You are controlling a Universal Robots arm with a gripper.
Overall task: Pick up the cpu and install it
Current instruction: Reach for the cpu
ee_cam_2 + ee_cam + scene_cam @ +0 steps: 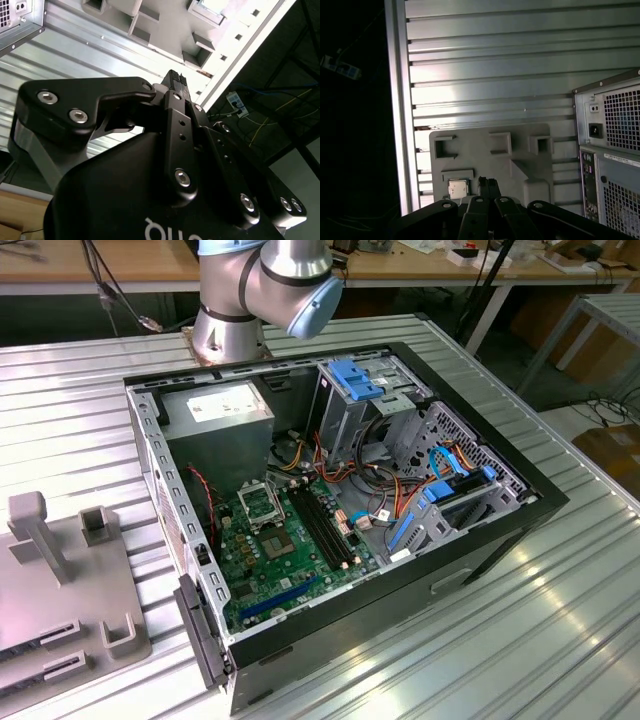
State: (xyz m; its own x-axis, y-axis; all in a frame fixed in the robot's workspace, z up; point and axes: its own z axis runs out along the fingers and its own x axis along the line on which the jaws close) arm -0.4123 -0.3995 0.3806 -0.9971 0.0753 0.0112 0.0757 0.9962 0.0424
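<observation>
The cpu (458, 188) is a small silvery square chip lying in a recess of the grey holder plate (490, 160), seen in the first wrist view. My gripper (489, 184) hovers high above the plate, its black fingertips pressed together with nothing between them, just beside the cpu in that picture. In the second wrist view the gripper (176, 78) is also shut and empty. The open computer case (340, 510) holds the green motherboard with its metal-framed black socket (262, 505).
The grey holder plate (60, 580) with upright posts stands at the exterior view's left of the case. The arm's base (235, 310) rises behind the case. The ribbed metal table (520, 640) ends at an edge (397, 100) near the plate. Cables and drive bays fill the case's far side.
</observation>
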